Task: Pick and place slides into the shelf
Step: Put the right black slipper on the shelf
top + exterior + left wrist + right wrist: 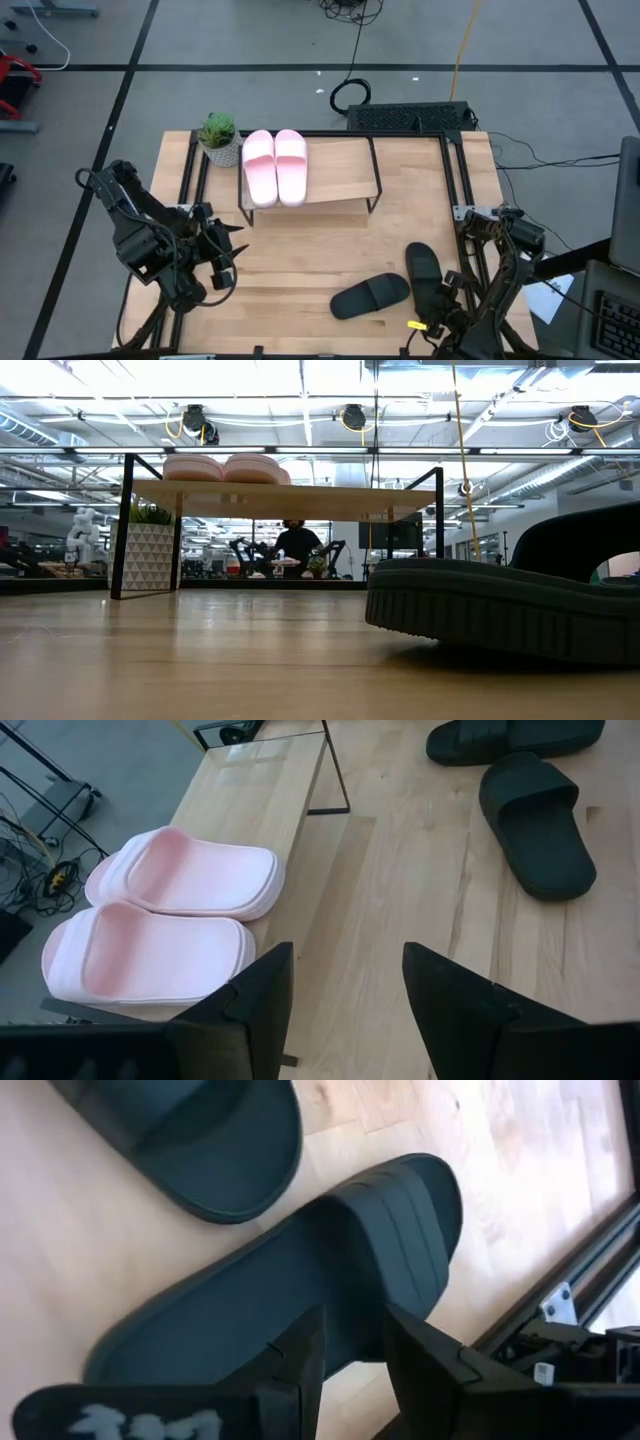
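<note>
The shelf (340, 170) stands at the table's far middle. The pale pink pair (275, 165) lies side by side on its left half, soles down, and also shows in the left wrist view (190, 880). Both black slides are on the table near right. One lies crosswise (370, 296). The other (424, 270) points away from the near edge. My right gripper (440, 300) is at that slide's near end, part open above it. My left gripper (225, 262) waits open at the near left, touching nothing (345, 980). My right gripper (355, 1330) has nothing between its two fingers. It comes from above, slanting in from the near right. The slide lies flat on the table.
A potted plant (220, 140) stands at the shelf's left end. Black frame rails (455, 180) run along the table's left and right sides. A black device (410, 117) sits beyond the far edge. Bare tabletop lies between the arms. A person (295, 545) sits far behind the table.
</note>
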`<state>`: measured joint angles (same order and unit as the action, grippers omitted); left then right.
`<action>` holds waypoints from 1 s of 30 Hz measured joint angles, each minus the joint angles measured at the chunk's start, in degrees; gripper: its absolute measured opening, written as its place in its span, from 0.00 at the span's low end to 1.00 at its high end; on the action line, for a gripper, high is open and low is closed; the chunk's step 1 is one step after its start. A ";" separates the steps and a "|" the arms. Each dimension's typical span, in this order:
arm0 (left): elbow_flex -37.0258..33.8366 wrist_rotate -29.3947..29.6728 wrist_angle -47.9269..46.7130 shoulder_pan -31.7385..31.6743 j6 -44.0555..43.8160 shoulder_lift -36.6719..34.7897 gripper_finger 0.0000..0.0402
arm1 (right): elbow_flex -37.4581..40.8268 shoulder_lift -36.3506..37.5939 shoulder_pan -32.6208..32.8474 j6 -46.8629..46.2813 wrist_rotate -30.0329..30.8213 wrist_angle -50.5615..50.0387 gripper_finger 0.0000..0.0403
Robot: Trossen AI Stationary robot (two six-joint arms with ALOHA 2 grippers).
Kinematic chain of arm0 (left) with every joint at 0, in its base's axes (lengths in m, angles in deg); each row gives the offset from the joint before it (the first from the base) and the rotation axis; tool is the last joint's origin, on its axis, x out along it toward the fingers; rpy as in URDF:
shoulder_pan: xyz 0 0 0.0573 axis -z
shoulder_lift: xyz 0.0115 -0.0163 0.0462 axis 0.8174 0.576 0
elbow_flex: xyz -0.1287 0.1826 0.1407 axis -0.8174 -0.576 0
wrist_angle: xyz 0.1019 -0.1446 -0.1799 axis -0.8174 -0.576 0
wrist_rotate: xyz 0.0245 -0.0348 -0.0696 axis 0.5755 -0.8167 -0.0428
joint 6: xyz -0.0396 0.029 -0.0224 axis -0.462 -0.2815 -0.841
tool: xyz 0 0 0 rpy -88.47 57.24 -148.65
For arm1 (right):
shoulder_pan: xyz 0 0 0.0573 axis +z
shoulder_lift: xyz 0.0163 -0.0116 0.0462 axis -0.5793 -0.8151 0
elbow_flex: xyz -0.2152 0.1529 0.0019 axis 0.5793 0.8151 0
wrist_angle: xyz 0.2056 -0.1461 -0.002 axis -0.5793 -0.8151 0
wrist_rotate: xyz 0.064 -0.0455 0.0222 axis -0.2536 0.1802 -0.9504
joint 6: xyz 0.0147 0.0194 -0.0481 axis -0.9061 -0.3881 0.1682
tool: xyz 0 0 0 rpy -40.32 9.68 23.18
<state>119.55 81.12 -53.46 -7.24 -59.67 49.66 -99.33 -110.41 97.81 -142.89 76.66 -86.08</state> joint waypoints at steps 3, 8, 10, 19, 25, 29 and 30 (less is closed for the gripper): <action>0.00 0.00 -0.01 0.00 0.02 0.00 0.48 | 1.00 0.00 -0.39 0.55 0.01 -0.02 0.23; 0.00 0.02 -0.01 0.00 0.46 0.00 0.48 | 1.95 0.00 -0.87 0.88 0.01 -0.01 0.23; 0.00 0.02 -0.01 0.00 0.89 0.00 0.48 | 2.10 0.00 -0.88 0.88 0.01 -0.02 0.23; 0.00 0.04 -0.01 0.00 0.96 0.00 0.48 | 2.15 0.00 -0.85 1.33 -0.01 0.92 0.23; 0.00 0.04 -0.01 0.00 0.96 0.00 0.48 | 3.34 0.00 -0.85 1.49 -0.01 1.52 0.23; 0.00 0.04 -0.01 0.00 0.94 0.00 0.48 | 5.46 0.00 -0.87 2.08 -1.87 4.54 0.23; 0.00 0.04 -0.01 0.00 0.96 0.00 0.48 | 5.86 0.00 -0.85 2.04 -1.76 4.92 0.23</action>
<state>119.55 81.16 -53.47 -7.24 -58.71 49.66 -93.47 -110.41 96.96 -140.84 74.90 -81.16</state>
